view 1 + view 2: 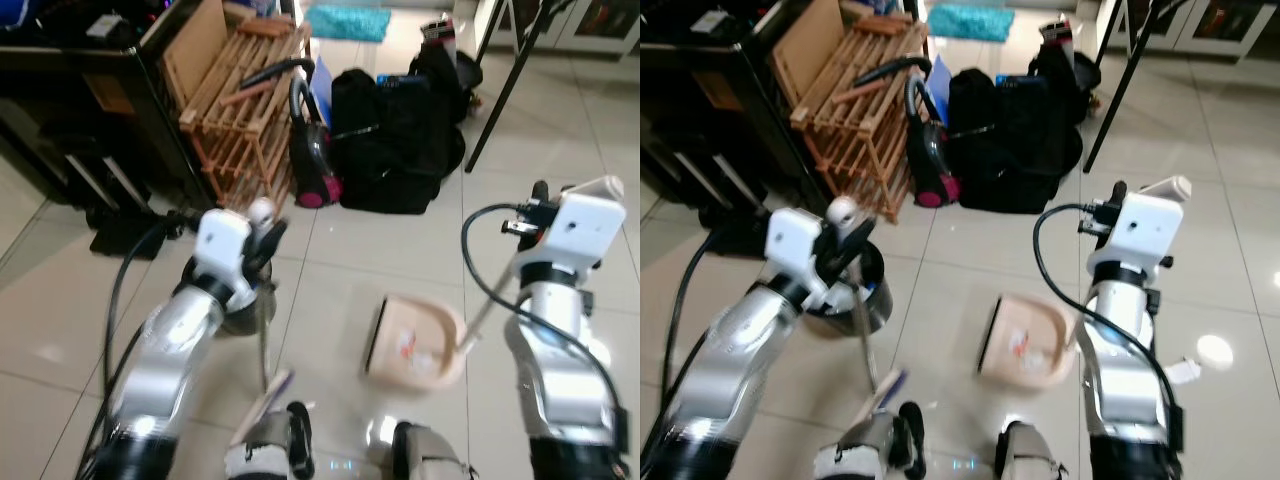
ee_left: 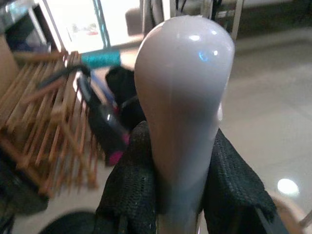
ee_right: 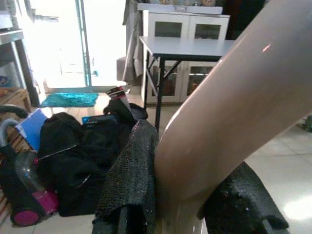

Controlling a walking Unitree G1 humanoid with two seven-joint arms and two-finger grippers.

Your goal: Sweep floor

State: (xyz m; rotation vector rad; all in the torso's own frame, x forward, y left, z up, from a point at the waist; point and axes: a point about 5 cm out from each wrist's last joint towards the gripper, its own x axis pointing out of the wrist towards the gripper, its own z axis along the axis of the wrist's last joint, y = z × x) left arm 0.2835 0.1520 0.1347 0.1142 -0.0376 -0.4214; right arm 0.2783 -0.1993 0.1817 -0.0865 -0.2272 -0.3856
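While both arms are raised over the tiled floor (image 1: 560, 130), the scene reads as follows.

Left gripper (image 2: 175, 195): jaws pinching the rounded pale top of the broom handle (image 2: 180, 87); in the left eye view the gripper (image 1: 262, 240) sits at chest height, above the robot's left foot.
Broom: the thin shaft (image 1: 263, 340) drops almost straight down from the left gripper; the brush head (image 1: 262, 405) rests on the floor just in front of the feet, blurred.
Right gripper (image 3: 180, 204): jaws pinching the beige handle of the dustpan (image 3: 229, 112); from the head it shows at the robot's right (image 1: 540, 205).
Dustpan (image 1: 415, 340): pan lies on the floor between the two arms, its dark lip facing the robot's left, toward the broom; its long handle slants up and rightward to the right gripper.
Debris: a small reddish-and-white scrap seems to lie inside the pan; too blurred to say more.
Key relation: brush head lies left of and slightly nearer the robot than the pan's open lip, so the likely stroke runs rightward from the left arm into the pan, which the right arm steadies.
Surroundings: black bucket (image 1: 850, 290) beside the left arm; wooden rack (image 1: 245, 100), vacuum cleaner (image 1: 312, 160) and black bags (image 1: 395, 140) stand well apart, farther back.
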